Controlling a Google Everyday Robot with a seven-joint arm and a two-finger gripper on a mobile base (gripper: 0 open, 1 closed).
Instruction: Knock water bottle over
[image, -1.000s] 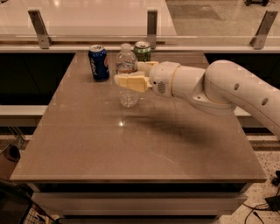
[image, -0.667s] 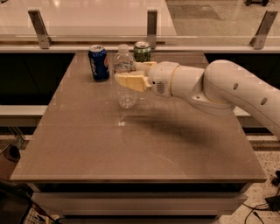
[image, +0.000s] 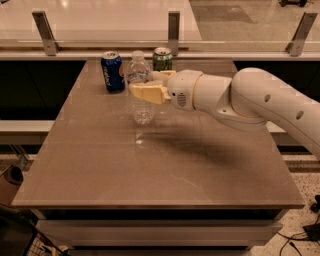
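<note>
Clear ribbed plastic water bottle (image: 139, 70) upright on brown worktop (image: 165, 170), upper centre of frame, between blue soda can (image: 112, 71) and green soda can (image: 162, 58). Cream claw (image: 148, 92) across bottle's midsection; spread or pressed together, cannot tell. Step: closing grip on bottle. Next: lifting the bottle, held in the claw.

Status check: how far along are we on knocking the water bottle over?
Done: the approach. The gripper is at the water bottle, level with its middle. In hand: the grip itself, with the gripper closing on the bottle. Left: the knock, since the bottle stands upright on the table, near the blue can and the green can.
</note>
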